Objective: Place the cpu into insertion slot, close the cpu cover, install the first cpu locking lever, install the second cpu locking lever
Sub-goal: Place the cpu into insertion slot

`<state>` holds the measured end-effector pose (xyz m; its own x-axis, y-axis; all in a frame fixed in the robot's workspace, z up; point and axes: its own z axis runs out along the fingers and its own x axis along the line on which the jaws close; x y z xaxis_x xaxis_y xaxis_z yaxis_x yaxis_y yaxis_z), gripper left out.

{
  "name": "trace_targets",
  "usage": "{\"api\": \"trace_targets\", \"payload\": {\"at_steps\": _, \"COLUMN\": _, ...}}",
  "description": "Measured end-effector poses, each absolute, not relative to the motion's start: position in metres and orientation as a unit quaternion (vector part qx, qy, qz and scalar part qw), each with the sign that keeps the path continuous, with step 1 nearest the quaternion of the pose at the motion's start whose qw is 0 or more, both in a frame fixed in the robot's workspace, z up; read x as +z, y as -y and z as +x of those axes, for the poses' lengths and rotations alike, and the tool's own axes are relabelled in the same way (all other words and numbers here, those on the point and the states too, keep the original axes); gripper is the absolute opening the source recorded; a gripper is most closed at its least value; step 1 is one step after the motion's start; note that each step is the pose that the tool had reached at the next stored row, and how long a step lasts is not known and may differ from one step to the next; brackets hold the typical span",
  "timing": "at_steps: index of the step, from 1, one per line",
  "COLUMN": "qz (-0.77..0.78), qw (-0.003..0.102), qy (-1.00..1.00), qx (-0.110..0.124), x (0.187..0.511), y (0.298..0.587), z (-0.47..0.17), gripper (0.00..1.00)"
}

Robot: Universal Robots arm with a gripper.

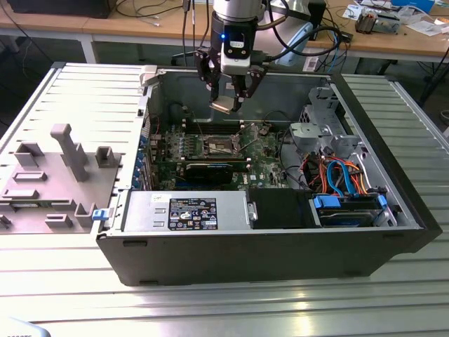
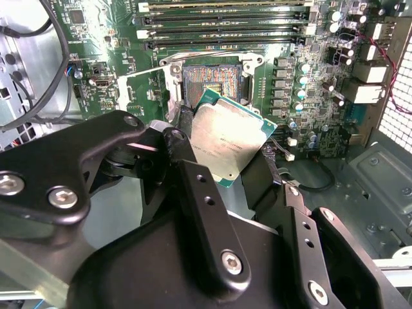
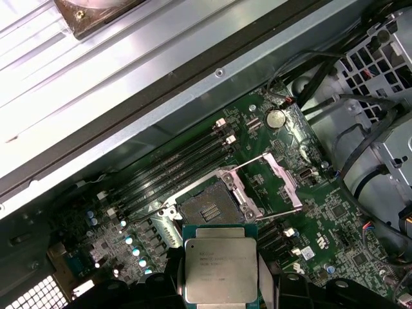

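Nearest in the exterior view, the slatted metal table [image 1: 210, 309] carries an open computer case [image 1: 266, 256], lying on its side. Along the case's near edge sits the grey power supply [image 1: 186, 210], and at its near corner on the exterior view's right is a drive bay with blue clips [image 1: 349, 203]. A grey fixture tray [image 1: 49, 175] lies against the case on the exterior view's left.

Further in lies the green motherboard [image 1: 263, 151], with a long black graphics card [image 1: 207, 170] across its near edge. Beyond the card is the insertion slot [image 3: 205, 209], a dark square socket with bare contacts showing in both wrist views. The cpu cover [image 3: 283, 180] is swung open and stands up from the socket's edge, green board visible through its central opening. Thin wire levers [image 3: 248, 161] are raised beside it. The long memory slots [image 3: 174, 167] run along the socket's far side.

Above the socket hangs the gripper [image 1: 229, 98], its black fingers [image 2: 193, 187] pinched on two opposite edges of the cpu [image 3: 222, 270]. The chip is held clear of the board with its silvery top towards the wrist cameras, tilted in the second wrist view, not touching the socket.

Past the case's far wall stand wooden benches [image 1: 140, 24] with cables.
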<state>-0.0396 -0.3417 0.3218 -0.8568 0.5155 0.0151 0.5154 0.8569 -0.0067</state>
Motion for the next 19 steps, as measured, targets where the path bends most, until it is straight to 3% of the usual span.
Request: {"api": "trace_targets", "payload": {"at_steps": 19, "qz": -0.276, "qw": 0.008, "qy": 0.961, "qx": 0.001, "x": 0.3216, "y": 0.3417, "z": -0.0396, "gripper": 0.55}}
